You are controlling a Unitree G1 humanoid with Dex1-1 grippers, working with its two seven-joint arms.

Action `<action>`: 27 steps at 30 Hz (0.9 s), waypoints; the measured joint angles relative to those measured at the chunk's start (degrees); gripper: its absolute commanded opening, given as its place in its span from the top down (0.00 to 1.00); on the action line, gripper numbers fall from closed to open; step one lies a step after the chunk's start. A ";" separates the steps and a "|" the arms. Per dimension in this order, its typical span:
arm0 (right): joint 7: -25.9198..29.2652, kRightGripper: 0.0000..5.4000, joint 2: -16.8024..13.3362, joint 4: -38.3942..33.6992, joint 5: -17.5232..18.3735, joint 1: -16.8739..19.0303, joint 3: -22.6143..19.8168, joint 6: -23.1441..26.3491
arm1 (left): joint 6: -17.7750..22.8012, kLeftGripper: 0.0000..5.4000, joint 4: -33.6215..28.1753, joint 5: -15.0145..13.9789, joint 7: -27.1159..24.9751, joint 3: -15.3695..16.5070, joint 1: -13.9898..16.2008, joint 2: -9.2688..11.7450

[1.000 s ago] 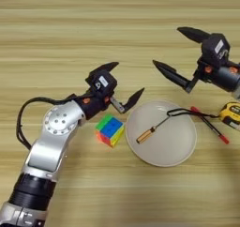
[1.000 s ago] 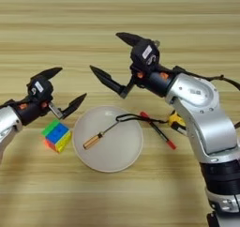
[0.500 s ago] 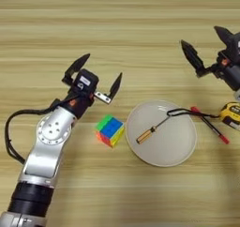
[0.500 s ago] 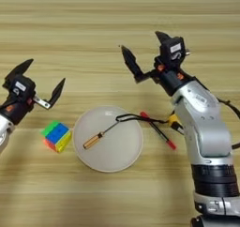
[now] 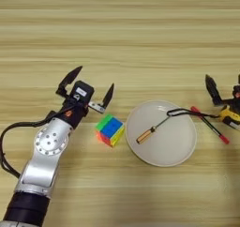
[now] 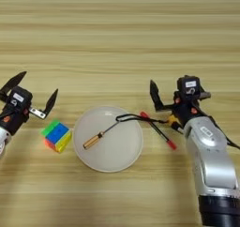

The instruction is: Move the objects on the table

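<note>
Left gripper [image 5: 86, 87] hovers just above-left of the cube [image 5: 110, 130], fingers spread wide, holding nothing. Right gripper [image 6: 174, 94] sits beside the tape measure [image 5: 230, 117] and over the pen's [image 6: 158, 130] near end — both fingers show clearly, spread wide. Nothing is gripped, so this looks like a pause between picks; the likeliest next move is drawing the left gripper back, away from the cube. On the plate [image 6: 126, 158] — round, smooth, shallow-rimmed — lies the tool [image 6: 93, 139], its wooden handle cylindrical, the tape measure's thin black cord looping over the rim. Everything rests on the table [image 5: 122, 38], matte and grainy
</note>
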 measured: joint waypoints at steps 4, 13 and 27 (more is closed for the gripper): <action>-3.50 0.00 2.32 1.50 -0.19 0.62 -1.12 0.01 | -0.16 0.01 1.46 -1.08 3.41 2.25 0.00 -1.64; -2.13 0.00 4.39 3.35 -0.69 4.86 -2.02 -13.23 | -6.80 0.01 3.06 0.44 8.65 3.85 3.84 -2.71; 7.84 0.00 4.39 2.89 7.38 10.93 -5.02 -28.89 | -11.27 0.01 -10.47 -3.99 8.53 9.21 13.22 -2.52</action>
